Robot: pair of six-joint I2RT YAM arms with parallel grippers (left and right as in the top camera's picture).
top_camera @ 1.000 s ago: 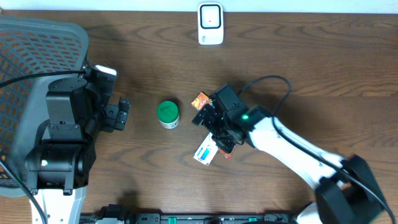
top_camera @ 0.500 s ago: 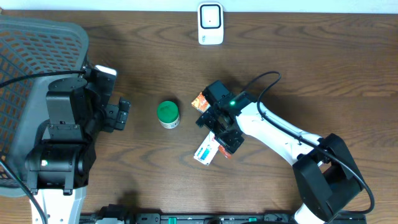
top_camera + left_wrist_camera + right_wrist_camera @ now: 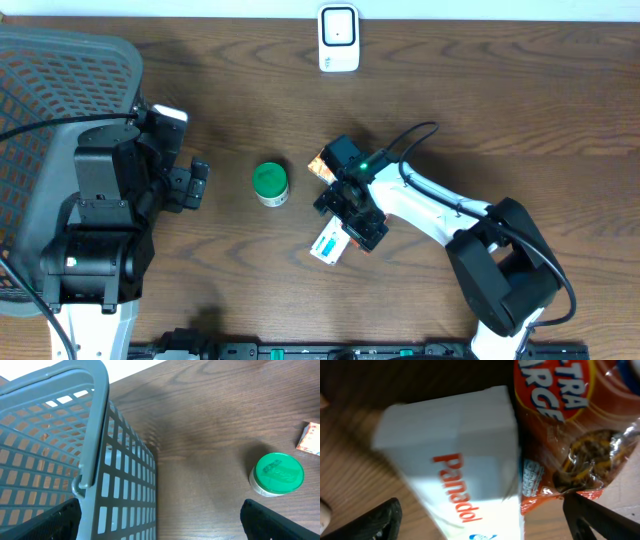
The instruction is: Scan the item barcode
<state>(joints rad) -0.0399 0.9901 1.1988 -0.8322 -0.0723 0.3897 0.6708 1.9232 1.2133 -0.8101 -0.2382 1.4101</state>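
At table (image 3: 520, 100) centre: box (image 3: 328, 245), lying flat against a bag (image 3: 565, 415), is straddled by the right gripper (image 3: 352, 212), jaws spread wide, presumably for lifting toward the scanner (image 3: 338, 38). The left gripper (image 3: 195, 185) is held open, idle, beside the basket (image 3: 40, 90).

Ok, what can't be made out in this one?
- Barcode on the Panadol box: none shows; right wrist view is blurred, overhead the right arm covers part of it.
- Orange snack packet: cut off by the right wrist frame's edges; overhead largely under the arm.
- Green lid print: too small in left wrist and overhead views.
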